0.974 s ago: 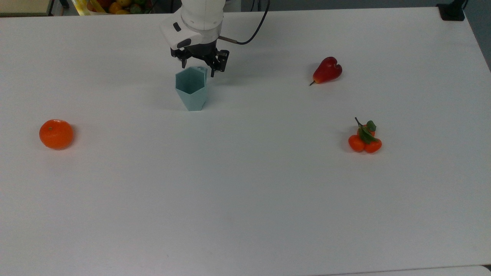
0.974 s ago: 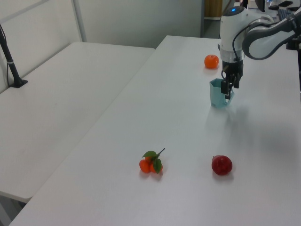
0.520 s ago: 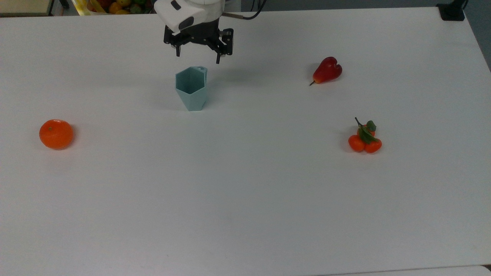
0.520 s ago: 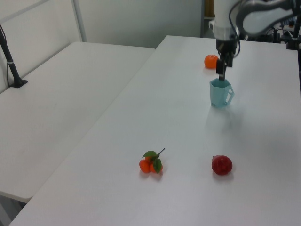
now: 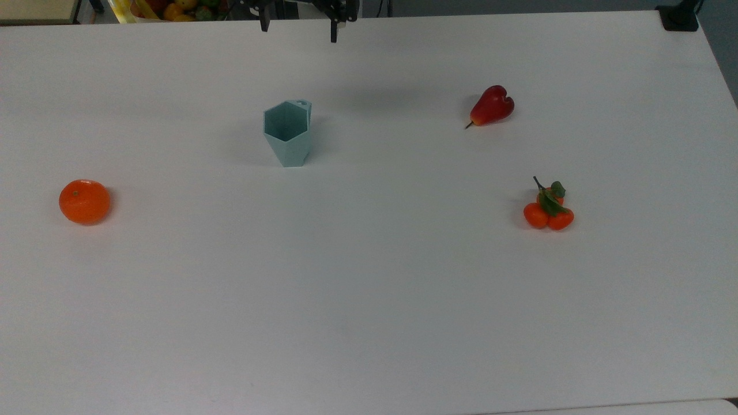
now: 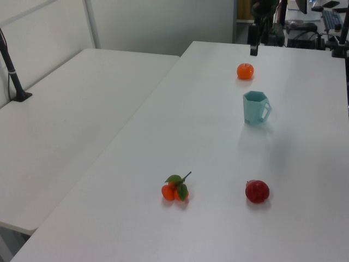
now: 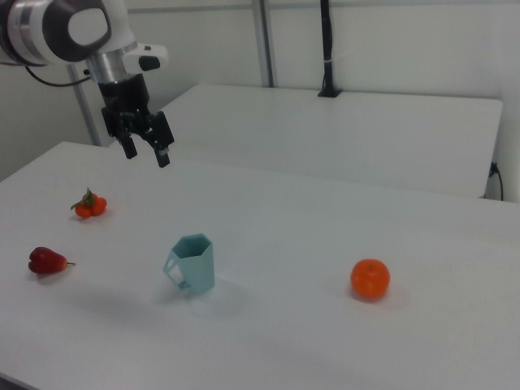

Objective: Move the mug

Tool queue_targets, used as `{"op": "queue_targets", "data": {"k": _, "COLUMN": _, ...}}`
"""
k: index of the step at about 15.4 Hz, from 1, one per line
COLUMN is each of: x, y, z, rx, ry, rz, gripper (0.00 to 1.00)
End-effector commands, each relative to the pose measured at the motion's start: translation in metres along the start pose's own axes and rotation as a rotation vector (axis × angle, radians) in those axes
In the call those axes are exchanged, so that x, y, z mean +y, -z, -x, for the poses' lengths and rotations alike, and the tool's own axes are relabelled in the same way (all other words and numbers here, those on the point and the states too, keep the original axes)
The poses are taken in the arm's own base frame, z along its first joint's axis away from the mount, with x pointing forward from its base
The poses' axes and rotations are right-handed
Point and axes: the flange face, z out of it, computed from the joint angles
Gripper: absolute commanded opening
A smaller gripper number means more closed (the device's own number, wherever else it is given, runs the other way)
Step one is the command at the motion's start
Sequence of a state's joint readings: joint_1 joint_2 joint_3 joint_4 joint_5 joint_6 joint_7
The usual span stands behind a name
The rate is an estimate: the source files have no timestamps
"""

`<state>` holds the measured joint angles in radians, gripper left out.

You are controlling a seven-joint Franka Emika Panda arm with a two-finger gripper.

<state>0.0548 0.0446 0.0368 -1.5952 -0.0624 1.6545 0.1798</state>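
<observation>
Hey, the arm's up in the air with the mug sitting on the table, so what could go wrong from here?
1. The gripper hangs open, well above the mug and holding nothing. A descent that is slightly off could strike the hexagonal rim and tip the mug, since its base tapers.
2. The handle is small, so a grasp there may slip or twist.
3. The table is smooth; a nudged mug could slide instead of being gripped.

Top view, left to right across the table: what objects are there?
Round orange → pale teal faceted mug with a hexagonal rim → red pear-shaped fruit → cluster of small orange fruits with green leaves.
</observation>
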Motion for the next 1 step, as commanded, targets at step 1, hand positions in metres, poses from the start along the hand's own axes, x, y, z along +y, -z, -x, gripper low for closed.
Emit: {"op": "queue_targets", "data": {"k": 1, "x": 0.0126, "y": 0.0031, "z": 0.0031, "rx": -0.023, "ry": 0.002, "rz": -0.023, "gripper": 1.00}}
